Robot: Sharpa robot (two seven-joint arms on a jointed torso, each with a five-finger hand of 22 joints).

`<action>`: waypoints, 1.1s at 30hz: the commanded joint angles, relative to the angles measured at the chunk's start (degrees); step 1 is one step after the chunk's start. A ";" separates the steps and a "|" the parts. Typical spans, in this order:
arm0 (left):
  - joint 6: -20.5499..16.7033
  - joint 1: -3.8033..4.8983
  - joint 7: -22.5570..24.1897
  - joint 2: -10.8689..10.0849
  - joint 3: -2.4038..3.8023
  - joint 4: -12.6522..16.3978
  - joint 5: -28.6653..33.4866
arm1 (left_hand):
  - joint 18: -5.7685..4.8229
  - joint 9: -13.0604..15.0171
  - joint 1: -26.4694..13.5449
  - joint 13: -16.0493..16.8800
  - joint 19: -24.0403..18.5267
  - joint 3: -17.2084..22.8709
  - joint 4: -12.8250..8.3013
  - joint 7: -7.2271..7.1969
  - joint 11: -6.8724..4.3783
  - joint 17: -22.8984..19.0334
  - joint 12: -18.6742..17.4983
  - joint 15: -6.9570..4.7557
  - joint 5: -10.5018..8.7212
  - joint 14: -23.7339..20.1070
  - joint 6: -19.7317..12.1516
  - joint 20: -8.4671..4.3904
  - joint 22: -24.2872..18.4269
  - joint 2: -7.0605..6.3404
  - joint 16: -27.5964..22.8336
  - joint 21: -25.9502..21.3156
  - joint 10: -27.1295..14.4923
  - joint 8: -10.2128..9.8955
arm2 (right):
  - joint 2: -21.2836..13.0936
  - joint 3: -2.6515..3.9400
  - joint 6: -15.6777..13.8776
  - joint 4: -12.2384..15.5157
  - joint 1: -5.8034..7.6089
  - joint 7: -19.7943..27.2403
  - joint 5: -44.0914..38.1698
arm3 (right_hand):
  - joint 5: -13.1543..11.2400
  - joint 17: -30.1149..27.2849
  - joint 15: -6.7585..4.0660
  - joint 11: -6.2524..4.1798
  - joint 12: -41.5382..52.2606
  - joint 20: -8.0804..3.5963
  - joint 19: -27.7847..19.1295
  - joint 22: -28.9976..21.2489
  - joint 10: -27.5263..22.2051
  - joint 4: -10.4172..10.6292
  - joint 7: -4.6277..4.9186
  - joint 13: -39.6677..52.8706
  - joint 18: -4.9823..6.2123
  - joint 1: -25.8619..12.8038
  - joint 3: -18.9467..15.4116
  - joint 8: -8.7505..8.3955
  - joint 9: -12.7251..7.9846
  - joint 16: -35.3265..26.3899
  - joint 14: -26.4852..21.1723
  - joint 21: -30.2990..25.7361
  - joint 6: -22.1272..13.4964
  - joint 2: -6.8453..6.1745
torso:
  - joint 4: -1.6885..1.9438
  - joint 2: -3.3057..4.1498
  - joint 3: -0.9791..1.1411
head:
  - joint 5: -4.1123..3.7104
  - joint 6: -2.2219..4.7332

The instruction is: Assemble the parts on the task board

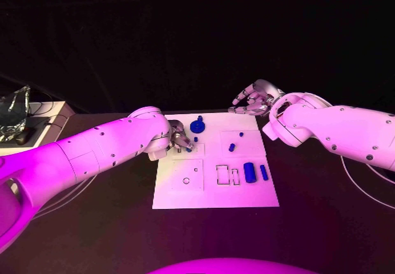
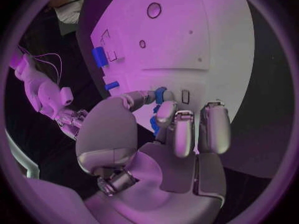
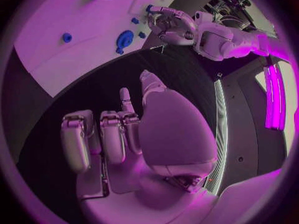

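Two silver hands work at opposite edges of the white task board (image 1: pixel 216 194) on the black table (image 1: pixel 107 228); the left hand (image 1: pixel 180 140) is lowered over the board's left side, its fingers (image 2: pixel 185 129) held close together and curled down, a small blue part (image 2: pixel 161 93) showing at their tips and another blue piece just under them, though whether the fingers pinch either one cannot be told; just beyond those fingertips, toward the board's far edge, sits a round blue knob-shaped part (image 1: pixel 197 125); farther out from the fingers, on the board's middle, lie a small blue peg (image 1: pixel 232 146) and a smaller blue dot near it; well apart from the left fingers, at the board's right side, a thick blue cylinder (image 1: pixel 249 172) lies beside a thinner blue rod (image 1: pixel 264 172), next to two outlined rectangular slots; the right hand (image 1: pixel 257 97) hovers off the board's far right corner, above the dark table, its fingers (image 3: pixel 112 134) loosely apart and gently bent, nothing between them; the board's corner lies just ahead of those fingertips.
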 commanded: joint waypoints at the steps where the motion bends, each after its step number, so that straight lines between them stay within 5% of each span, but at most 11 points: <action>1: 1.28 -0.25 0.08 0.43 -0.12 -0.02 0.11 | -0.64 -0.06 0.20 0.13 -0.05 6.95 -7.47 -2.08 -0.02 15.09 -0.30 -0.34 -0.24 5.94 2.49 -0.31 -0.04 0.91 0.19 0.09 0.37 -0.28 | -0.02 0.01 0.73 0.07 -0.02 0.24 -0.55 | 0.08 15.09 -0.39 -0.16 -0.34 -0.42 6.00 15.07 5.17 0.04 0.00 14.24 -0.82 -0.24 0.39 0.35 0.08 0.37 5.98 0.35 -0.33 -0.04 | 0.03 0.01 -0.01 | -0.08 -0.05; 19: 1.01 -0.26 0.14 0.55 -0.16 -0.50 -0.51 | -0.70 0.27 -1.38 0.58 0.20 -0.60 -4.48 -2.88 -0.58 15.09 -0.33 -0.83 -0.74 5.94 4.04 -0.80 0.14 -0.03 0.19 -0.05 0.61 -2.14 | -0.18 0.01 0.68 0.10 -0.02 0.24 -0.55 | 0.13 15.09 -0.38 -0.16 -0.44 -0.41 5.98 15.05 5.07 0.04 0.00 14.14 -0.81 -0.48 0.43 0.45 0.26 0.37 5.98 0.31 -0.41 -0.01 | 0.05 0.03 -0.06 | -0.26 -0.25; 31: 1.05 -0.26 0.18 0.08 -0.17 -0.40 -1.28 | -0.71 0.77 -1.38 0.95 0.30 -11.81 0.04 -2.89 -0.58 15.09 -0.30 -0.88 -1.15 5.94 5.44 -0.92 0.13 -1.93 0.19 -0.26 0.33 -3.85 | -0.31 0.01 0.55 0.14 -0.02 0.30 -0.55 | 0.13 15.09 -0.38 -0.16 -0.44 -0.41 5.98 15.05 5.07 0.04 0.00 14.14 -0.81 -0.48 0.43 0.45 0.26 0.37 5.98 0.31 -0.41 -0.01 | 0.06 0.01 -0.05 | -0.29 -0.35; 33: 1.12 -0.26 0.18 -0.05 -0.17 -0.36 -1.32 | -0.71 0.85 -1.26 0.92 0.32 -12.51 0.41 -2.89 -0.57 15.09 -0.32 -0.88 -1.16 5.94 5.52 -0.92 0.16 -1.98 0.19 -0.26 0.30 -3.92 | -0.32 0.01 0.54 0.14 -0.02 0.33 -0.55 | 1.72 15.09 -0.39 -0.16 -0.50 -0.40 5.96 15.02 5.01 -0.01 0.01 14.09 -0.80 -0.41 0.78 0.55 0.50 0.37 5.98 0.27 -0.61 0.14 | 0.06 0.01 -0.07 | -0.30 -0.35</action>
